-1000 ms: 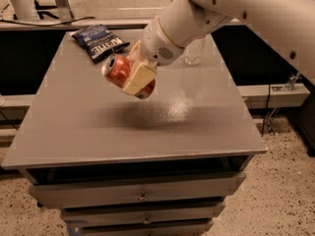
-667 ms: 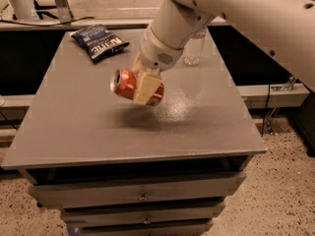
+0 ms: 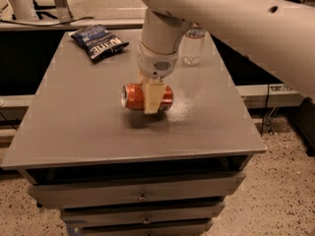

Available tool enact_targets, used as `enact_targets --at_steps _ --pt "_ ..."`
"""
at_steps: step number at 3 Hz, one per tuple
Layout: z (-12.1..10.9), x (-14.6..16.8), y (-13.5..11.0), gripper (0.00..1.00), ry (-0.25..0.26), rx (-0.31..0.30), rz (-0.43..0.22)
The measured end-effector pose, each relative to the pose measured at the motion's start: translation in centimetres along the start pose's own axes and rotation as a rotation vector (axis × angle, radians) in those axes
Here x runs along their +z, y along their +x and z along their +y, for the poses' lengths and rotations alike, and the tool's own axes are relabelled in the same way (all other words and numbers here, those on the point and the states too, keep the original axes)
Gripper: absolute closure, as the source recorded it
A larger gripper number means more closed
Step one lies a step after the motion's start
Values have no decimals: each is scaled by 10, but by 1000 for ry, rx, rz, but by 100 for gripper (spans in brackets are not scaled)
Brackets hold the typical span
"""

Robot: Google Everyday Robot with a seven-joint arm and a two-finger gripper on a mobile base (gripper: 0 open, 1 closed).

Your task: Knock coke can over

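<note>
Coke can (image 3: 134, 96) horizontal, clamped crosswise in the gripper (image 3: 153, 102), seemingly just clear of the table (image 3: 74, 132).

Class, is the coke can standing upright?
No, the coke can lies sideways, clamped in the gripper at the middle of the table, silver top facing left.

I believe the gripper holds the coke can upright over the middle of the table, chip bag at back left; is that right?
Not quite: the camera view shows the coke can on its side, not upright, in the gripper over the middle of the table; the chip bag is at the back left.
</note>
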State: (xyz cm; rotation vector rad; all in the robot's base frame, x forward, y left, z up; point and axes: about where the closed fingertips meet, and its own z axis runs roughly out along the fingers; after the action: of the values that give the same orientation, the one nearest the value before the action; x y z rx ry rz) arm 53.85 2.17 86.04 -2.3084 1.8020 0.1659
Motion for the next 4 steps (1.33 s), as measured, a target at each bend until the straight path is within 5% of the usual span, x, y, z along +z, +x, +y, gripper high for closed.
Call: enact_targets --at_steps 4 --pt "6 14 5 13 10 46 65"
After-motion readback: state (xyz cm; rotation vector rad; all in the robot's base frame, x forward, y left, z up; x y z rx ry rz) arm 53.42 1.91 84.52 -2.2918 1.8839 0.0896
